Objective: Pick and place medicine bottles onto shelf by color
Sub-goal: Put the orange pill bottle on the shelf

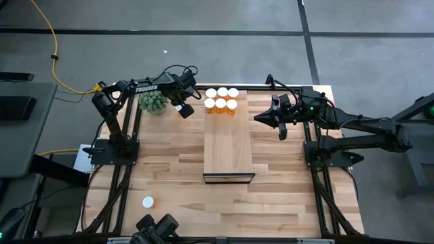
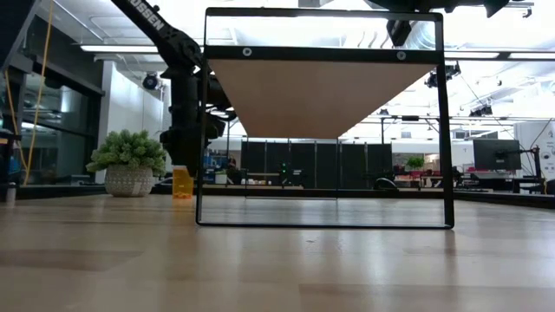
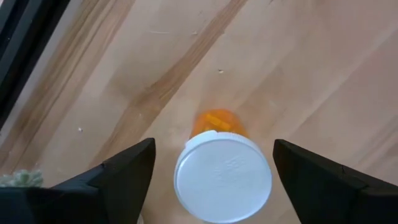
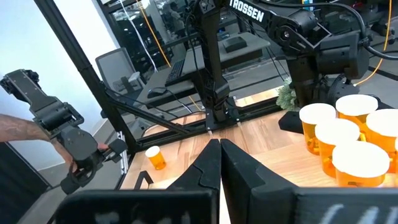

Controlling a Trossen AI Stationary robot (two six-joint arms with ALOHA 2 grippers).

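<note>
Several orange medicine bottles with white caps (image 1: 222, 99) stand in a cluster on the far end of the pale wooden shelf (image 1: 228, 146); they also show in the right wrist view (image 4: 342, 143). One bottle (image 3: 222, 177) stands upright on the tabletop left of the shelf, next to the plant (image 1: 153, 102). My left gripper (image 1: 183, 108) is open above it, pointing down, one finger on either side of its white cap. Another bottle (image 1: 148, 202) stands on the table near the front left. My right gripper (image 1: 261, 118) is shut and empty, right of the shelf.
The shelf is a raised board on a dark metal frame (image 2: 325, 221). A green plant in a white pot (image 2: 128, 165) stands close to my left gripper. A dark camera mount (image 1: 157, 227) sits at the near edge. A person's hand holding a dark device (image 4: 68, 149) shows beyond the table.
</note>
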